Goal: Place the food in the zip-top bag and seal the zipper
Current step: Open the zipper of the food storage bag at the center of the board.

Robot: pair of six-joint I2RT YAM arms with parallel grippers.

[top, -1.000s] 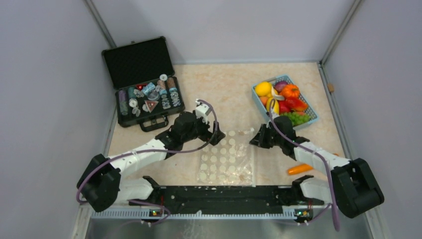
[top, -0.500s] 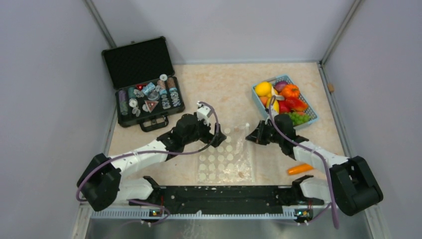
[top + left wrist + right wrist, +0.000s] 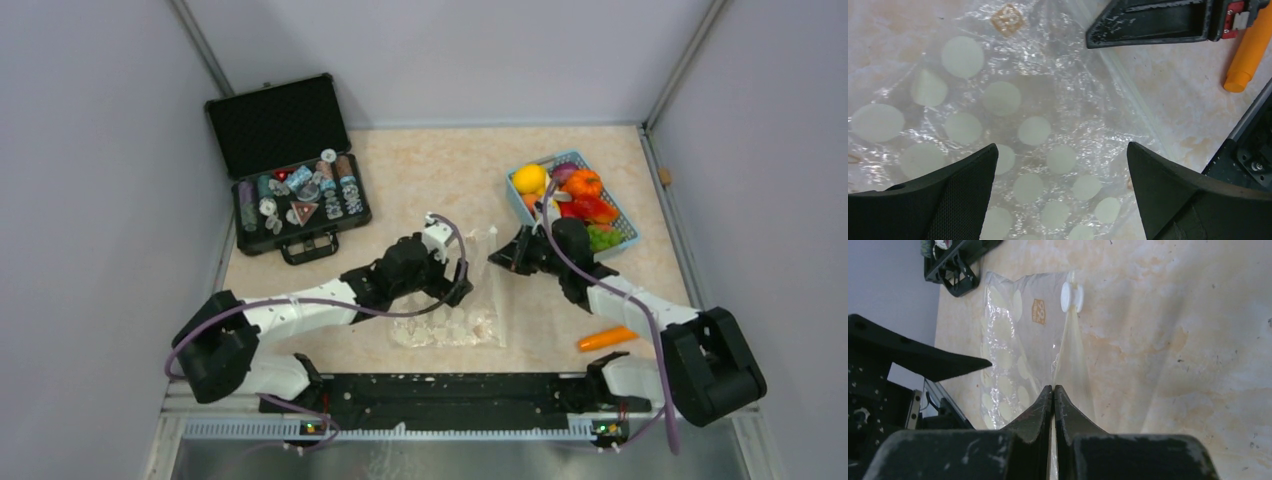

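Step in hand, as judged: opening the bag, with no loading begun. The right end effector (image 3: 1053, 388) has its fingers pressed together on a thin fold of the bag (image 3: 450, 325) at its zipper edge, and holds that edge up off the bench (image 3: 450, 170) just right of centre in the overhead view. The left end effector (image 3: 1060, 150) is spread wide and hovers directly above the dotted film at centre frame, gripping nothing; whether it touches the plastic cannot be told. The bag looks empty of food. The toy food (image 3: 565, 195) sits heaped in the blue basket (image 3: 628, 232) at upper right, well apart from the bag, and one orange carrot (image 3: 604, 339) lies loose on the bench at lower right. The black case (image 3: 290, 170) at upper left plays no part. Orientation: the bag's long axis appears to run from the bottom of the overhead frame towards the top, though the film is crumpled and this is not certain. The zipper (image 3: 1130, 102) lies along the bag's right side, so the mouth faces right, towards the basket; its white slider (image 3: 1071, 296) sits at the far end. The next move calls for the left end effector to pin or take the opposite lip, so that the mouth parts before any food is fetched.
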